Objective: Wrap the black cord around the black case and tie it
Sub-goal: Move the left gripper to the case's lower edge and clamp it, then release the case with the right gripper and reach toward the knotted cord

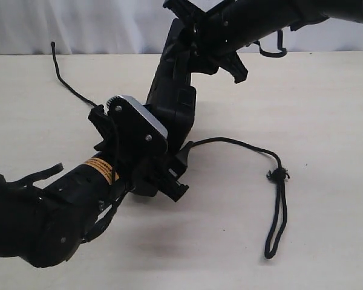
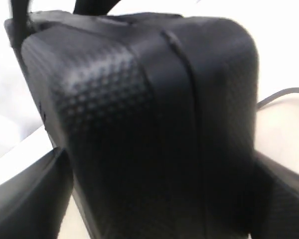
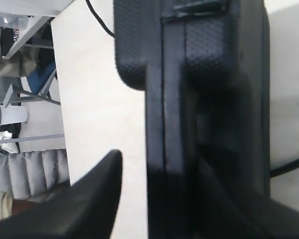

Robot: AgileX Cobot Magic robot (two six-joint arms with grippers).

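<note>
The black case [image 1: 171,99] stands up on its narrow end, leaning, in the middle of the table. My left gripper [image 1: 162,162] is shut on its lower end; in the left wrist view the case [image 2: 154,114] fills the space between both fingers [image 2: 32,199]. My right gripper [image 1: 196,42] is open over the case's upper end. One of its fingers [image 3: 89,199] stands apart from the case [image 3: 189,74]; the other lies against the handle side. The black cord [image 1: 236,142] runs from the far left, passes behind the left gripper, and ends on the right in a frayed knot [image 1: 279,175] and a loop [image 1: 276,229].
The pale table [image 1: 314,103] carries only the case and the cord. Behind its back edge hangs a white curtain. The cord's free end [image 1: 53,46] lies at the far left. Off the table's edge, the right wrist view shows chairs and clutter [image 3: 20,119].
</note>
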